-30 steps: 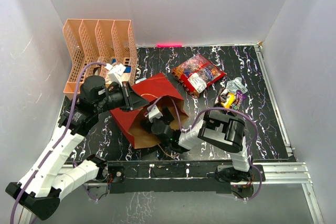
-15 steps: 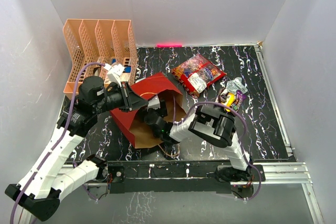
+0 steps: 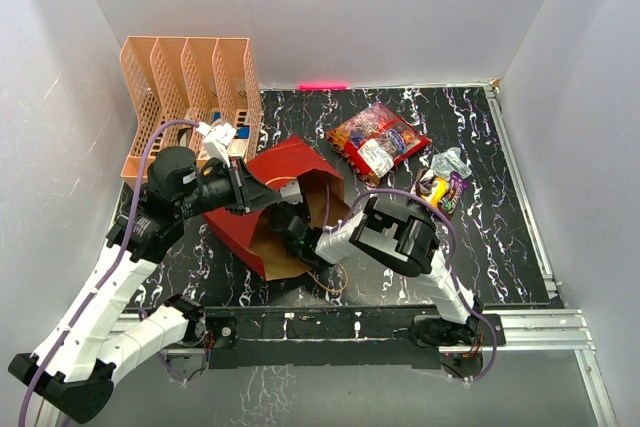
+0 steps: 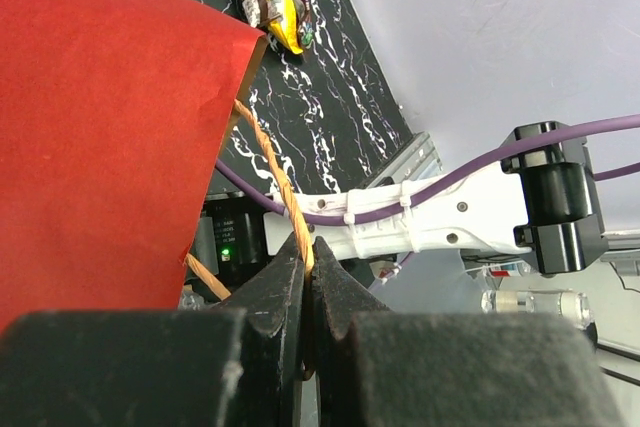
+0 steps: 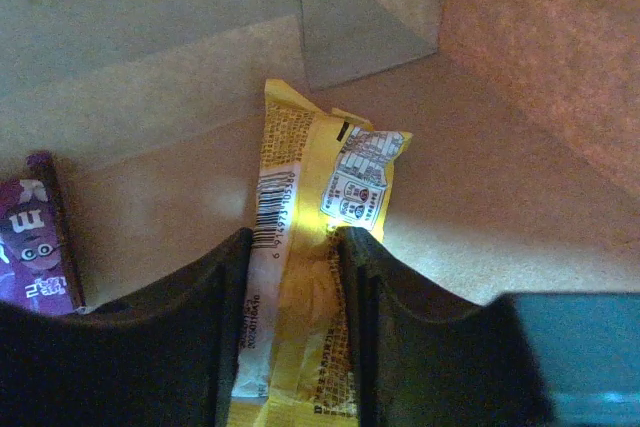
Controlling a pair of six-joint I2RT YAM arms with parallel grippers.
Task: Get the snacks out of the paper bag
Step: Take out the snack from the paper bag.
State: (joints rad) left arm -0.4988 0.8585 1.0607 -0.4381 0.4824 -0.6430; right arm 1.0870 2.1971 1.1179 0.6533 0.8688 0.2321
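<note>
The left fingers [image 4: 308,252] are pressed together on the twisted handle [image 4: 262,152] of the paper bag [image 3: 290,159], which lies on its side on the tabletop [image 3: 500,247]. Inside it the right fingers [image 5: 292,247] straddle a yellow packet [image 5: 290,157]; whether they squeeze it I cannot tell. A purple packet [image 5: 30,262] lies at its 9 o'clock. The red candy bag [image 3: 378,140] lies outside, at the bag's 1 o'clock.

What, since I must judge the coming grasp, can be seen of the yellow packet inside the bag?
The yellow packet is a flat, crinkly, glossy wrapper with a barcode along one long edge and a white printed panel near its far end. It lies on the brown kraft inside of the paper bag, lengthwise between the fingers of the open right pincer; contact cannot be told. A purple packet lies apart, to its left.
</note>
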